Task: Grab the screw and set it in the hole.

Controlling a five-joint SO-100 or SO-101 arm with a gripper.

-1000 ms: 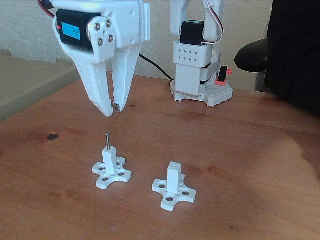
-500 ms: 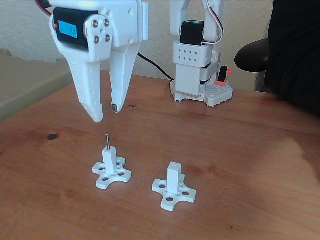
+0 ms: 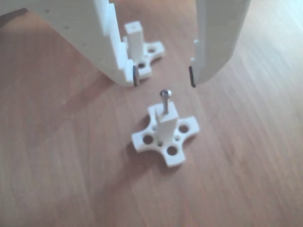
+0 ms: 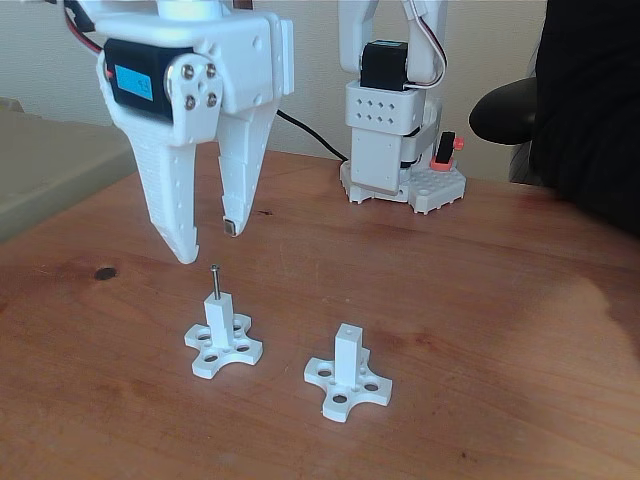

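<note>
The gripper (image 4: 209, 240) hangs in the air over the brown wooden counter (image 4: 480, 300). Its two white fingers are spread partly apart, and there is nothing between them. In the other view the gripper (image 3: 163, 78) shows its two finger ends, each with a small dark pad, one on the left and one on the right.

The screw (image 4: 214, 281) stands straight up in a white post (image 4: 219, 317). Its bottom end sits in the hole at the top of the post, so the hole itself is hidden. The thin silver stem and small round head stick up above the post. In the other view the screw (image 3: 164, 100) is just below the gap between the finger ends, not touching either one. The fingers are above it and a little to the sides.

The white post (image 3: 165, 125) has a cross-shaped base with round holes in it, and the base lies flat on the counter.

A second white post (image 4: 347, 358) stands to the right of the first one in the fixed view, a bit nearer to the camera. Nothing stands in its top. In the other view this second post (image 3: 134, 37) is farther away, partly behind the left finger.

At the far side of the counter stands the arm's white base (image 4: 395, 140). A small dark spot (image 4: 104, 273) lies on the counter to the left.
</note>
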